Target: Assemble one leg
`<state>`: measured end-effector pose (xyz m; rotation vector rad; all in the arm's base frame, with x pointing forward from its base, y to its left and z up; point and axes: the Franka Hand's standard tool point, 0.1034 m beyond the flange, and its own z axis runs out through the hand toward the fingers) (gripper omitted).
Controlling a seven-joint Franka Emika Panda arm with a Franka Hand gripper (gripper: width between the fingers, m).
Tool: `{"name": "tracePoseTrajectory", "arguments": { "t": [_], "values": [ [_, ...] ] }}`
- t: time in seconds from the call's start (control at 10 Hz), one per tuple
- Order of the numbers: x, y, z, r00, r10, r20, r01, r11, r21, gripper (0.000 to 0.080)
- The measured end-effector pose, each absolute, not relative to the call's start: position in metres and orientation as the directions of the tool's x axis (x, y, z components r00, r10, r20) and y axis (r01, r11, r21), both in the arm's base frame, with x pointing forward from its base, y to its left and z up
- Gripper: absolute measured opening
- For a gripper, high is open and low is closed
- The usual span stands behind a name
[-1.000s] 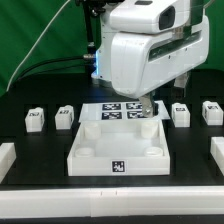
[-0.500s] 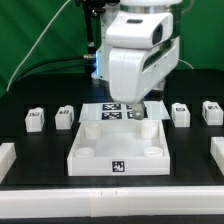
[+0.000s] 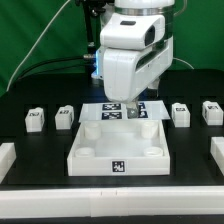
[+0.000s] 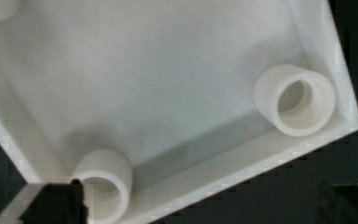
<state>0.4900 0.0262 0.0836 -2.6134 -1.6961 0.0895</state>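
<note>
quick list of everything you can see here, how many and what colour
legs: 4, white with black-and-white tags, two on either side of the tray part
tray part: 1, white, table centre, tag on front
marker board: 1, white with tags, behind the tray part
edge pieces: 2, white, cut off at both exterior-view sides
table: 1, black
curtain: 1, green, background
arm: 1, white, above the tray part
gripper: 1, dark, over the tray part's far side, jaws unclear
</note>
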Motion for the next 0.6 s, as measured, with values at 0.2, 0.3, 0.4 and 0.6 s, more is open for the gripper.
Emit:
{"name": "tracePoseTrajectory", "arguments": {
  "t": [0.2, 0.3, 0.4, 0.6],
  "values": [
    [0.469, 0.024, 0.076, 0.253, 0.967, -0.035, 0.965, -0.255, -0.055, 0.0649],
    [0.46, 0.022, 0.074, 0.182, 0.983, -0.036, 0.981, -0.185, -0.067, 0.0649],
    [0.453, 0.018, 0.073, 0.111, 0.993, -0.035, 0.991, -0.113, -0.077, 0.0649],
    [0.442, 0.007, 0.062, 0.073, 0.997, -0.027, 0.993, -0.075, -0.091, 0.0649]
  ]
}}
